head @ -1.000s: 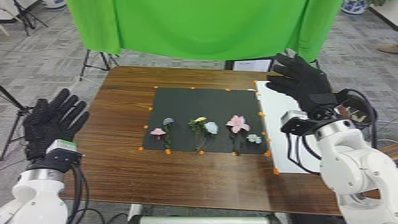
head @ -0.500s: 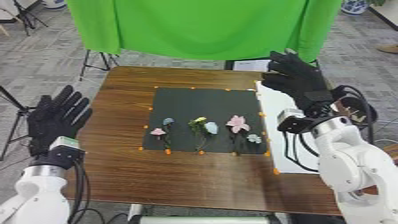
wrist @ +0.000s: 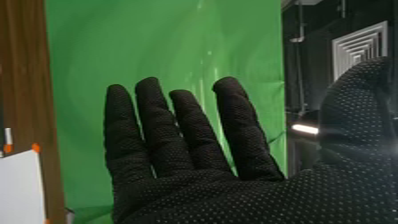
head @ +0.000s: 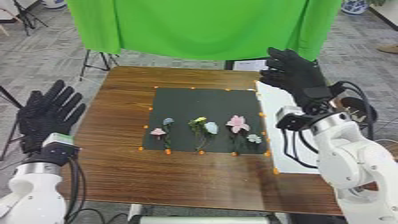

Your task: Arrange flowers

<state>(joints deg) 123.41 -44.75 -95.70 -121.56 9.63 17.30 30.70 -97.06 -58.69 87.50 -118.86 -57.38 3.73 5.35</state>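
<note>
The left hand (head: 44, 122) is beyond the left edge of the brown wooden table (head: 107, 165), fingers straight and spread, gripping nothing. A broad strip of wood runs between that edge and the dark mat (head: 213, 102), with another along the near side. The right hand (head: 300, 77) is at the table's far right, past the mat's right edge, by the white sheet (head: 289, 145); its fingers and thumb are extended, with nothing held. The flowers lie on the mat's nearer half, leftward of the right hand and closer to the robot: small pink flower (head: 158, 132), blue flower (head: 168, 121), yellow flower (head: 200, 120), pale blue flower (head: 211, 128), large pink flower (head: 237, 123), small whitish flower (head: 254, 138).
</note>
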